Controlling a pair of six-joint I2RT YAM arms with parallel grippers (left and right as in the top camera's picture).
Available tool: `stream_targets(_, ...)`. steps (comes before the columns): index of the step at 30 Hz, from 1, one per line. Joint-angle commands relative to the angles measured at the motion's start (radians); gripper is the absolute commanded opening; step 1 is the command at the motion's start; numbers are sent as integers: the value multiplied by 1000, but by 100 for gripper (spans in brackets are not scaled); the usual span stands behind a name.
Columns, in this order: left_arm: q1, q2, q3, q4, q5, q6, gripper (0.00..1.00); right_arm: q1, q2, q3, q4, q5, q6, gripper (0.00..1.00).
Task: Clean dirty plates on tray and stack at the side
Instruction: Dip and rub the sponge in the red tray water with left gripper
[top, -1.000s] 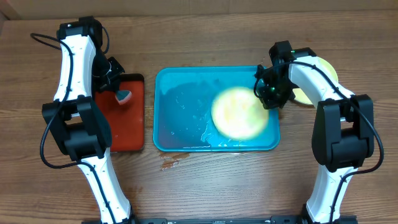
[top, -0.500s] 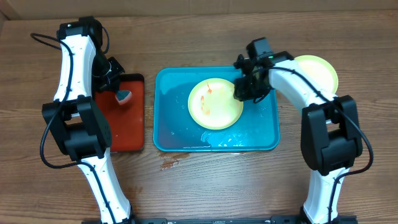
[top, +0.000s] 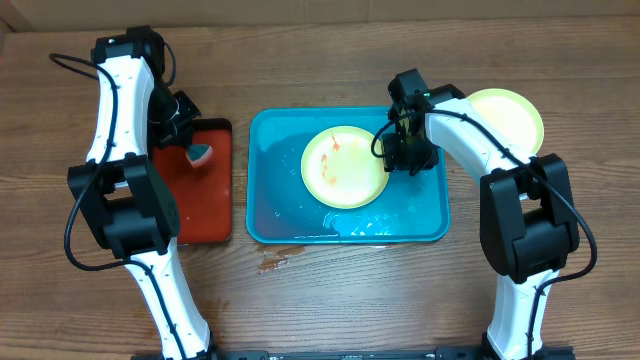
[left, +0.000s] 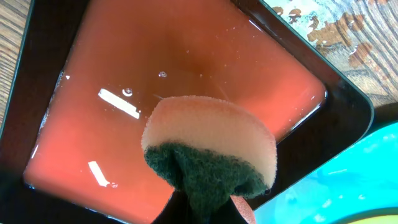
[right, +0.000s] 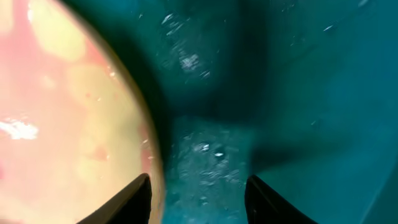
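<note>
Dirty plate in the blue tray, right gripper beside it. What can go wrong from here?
1. The right gripper is open beside the plate, not holding it; on the wet tray the plate may slide once scrubbed.
2. One finger sits close to the plate's rim and might nudge it on retreat.

Smeared plate (top: 345, 167) shifted toward the table's left edge. It went from the right half of the tray (top: 280, 200), where it was blurred in motion, to the tray's middle, and lay there flat and sharp. Right gripper (top: 405, 158) followed it leftward, then backed slightly toward the right and near edges, off the rim. Wet tray floor showed between its fingers. The arm's move uncovered more of the second plate (top: 510, 115) by the right edge.
</note>
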Motion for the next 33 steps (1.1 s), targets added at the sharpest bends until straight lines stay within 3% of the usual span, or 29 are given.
stream_targets(1,-7,-6,-2,3,11,25,4,11,-24,-2,-1,-141,58,49)
stream_targets(5,-7,-6,-2,2,11,29,4,29,-24,-6,0,-134,119,44)
stream_targets(9,-7,-6,-2,2,11,32,4,42,-24,-26,27,-109,208,33)
stream_targets(16,-7,-6,-2,2,11,32,4,57,-24,-124,161,-53,283,32)
stream_targets(18,-7,-6,-2,2,11,32,4,58,-24,-141,197,-54,284,27)
stream_targets(21,-8,-6,-2,0,11,33,4,58,-24,-142,229,-57,283,5)
stream_targets(22,-10,-6,-2,-3,11,40,4,58,-24,-141,246,-61,283,4)
stream_targets(29,-29,-6,-4,-50,6,46,4,58,-24,-141,332,-60,280,4)
stream_targets(33,-32,-6,-11,-45,-89,15,4,58,-24,-141,353,-60,177,4)
